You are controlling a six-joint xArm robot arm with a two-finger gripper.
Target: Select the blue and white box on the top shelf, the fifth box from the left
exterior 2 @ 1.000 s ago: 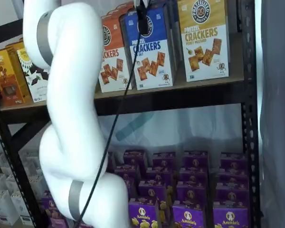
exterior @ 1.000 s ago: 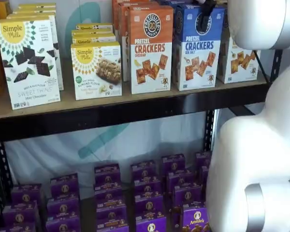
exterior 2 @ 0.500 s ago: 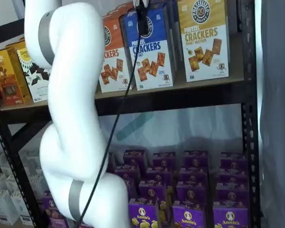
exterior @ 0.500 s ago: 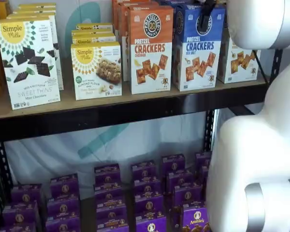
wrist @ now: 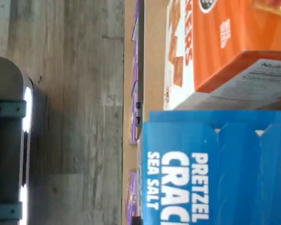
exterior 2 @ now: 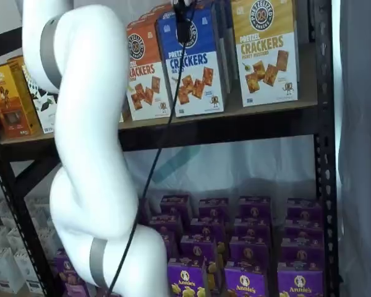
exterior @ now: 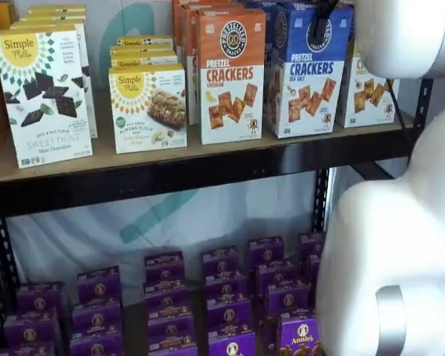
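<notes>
On top shelf (exterior: pixel 208 159), right-hand part of the row, we see the blue and white box (exterior: pixel 309 74) standing upright w/ its long axis vertical, front face toward the cameras. Orange Cheddar box (exterior: pixel 232 74) is just beside it on the left; yellow-topped cracker box (exterior 2: pixel 265 52) sits to its right w/ a small gap in a shelf view.

Gripper (exterior 2: pixel 182 25) comes down from above onto the box's upper front: black finger lies over the round logo in both shelf views, cable hanging beside it. We judge the finger pressed against the box's upper front face, not pinching it. Only one finger shows clearly, and no far-side contact is visible. Wrist view shows the blue top flap filling the frame right under the camera, orange box alongside.

Key relation for next move: box sits directly behind the finger, so the pull goes toward the near side, out over the black front rail. Box bottom looks tipped slightly off square in a shelf view; cannot tell if it's lifted clear of the board.

Room: open space in front of shelf. Orange neighbour is close, so risk of dragging it. More boxes stand behind on the far side. Purple boxes (exterior: pixel 230 297) on the lower level are well apart.
</notes>
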